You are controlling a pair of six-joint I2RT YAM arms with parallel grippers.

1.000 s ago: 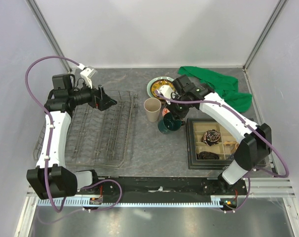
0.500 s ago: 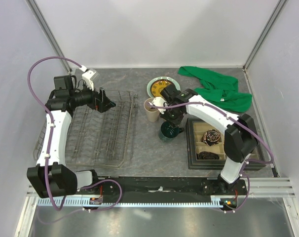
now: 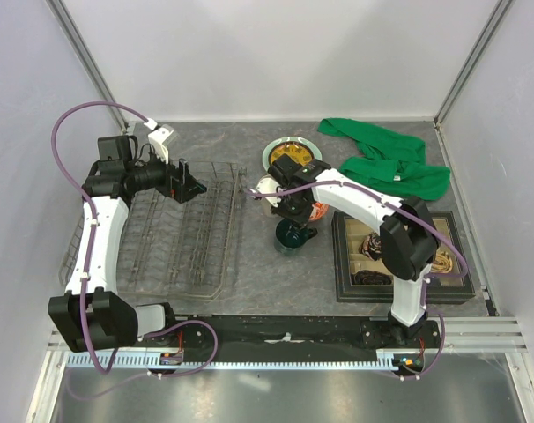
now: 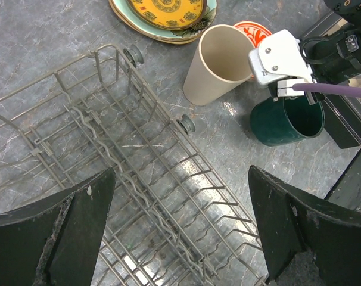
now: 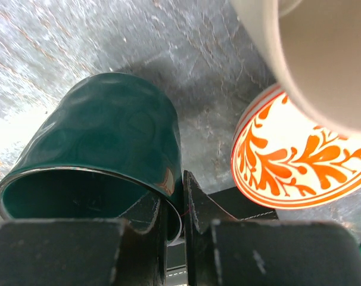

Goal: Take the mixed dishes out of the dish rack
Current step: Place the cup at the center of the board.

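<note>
The grey wire dish rack [image 3: 188,233] lies at the left, and no dish shows among its tines [image 4: 139,179]. My left gripper [image 3: 192,185] hovers over the rack's far end, open with nothing between its fingers [image 4: 181,173]. My right gripper [image 3: 293,211] is shut on the rim wall of the dark green mug [image 5: 109,149], one finger inside and one outside [image 5: 173,199]. The mug [image 3: 289,236] hangs tilted just right of the rack. Beside it stand the beige cup [image 4: 219,62] and the red-and-white bowl [image 5: 293,167]. The stacked plates [image 3: 289,154] lie behind them.
A black compartmented tray [image 3: 399,256] with dark items sits at the right, close to the mug. A green cloth [image 3: 390,159] lies crumpled at the far right. Bare grey tabletop [image 3: 276,282] shows between the rack and the tray.
My right arm has moved down and slightly left, lowering the mug toward the tabletop. The left arm has barely moved.
</note>
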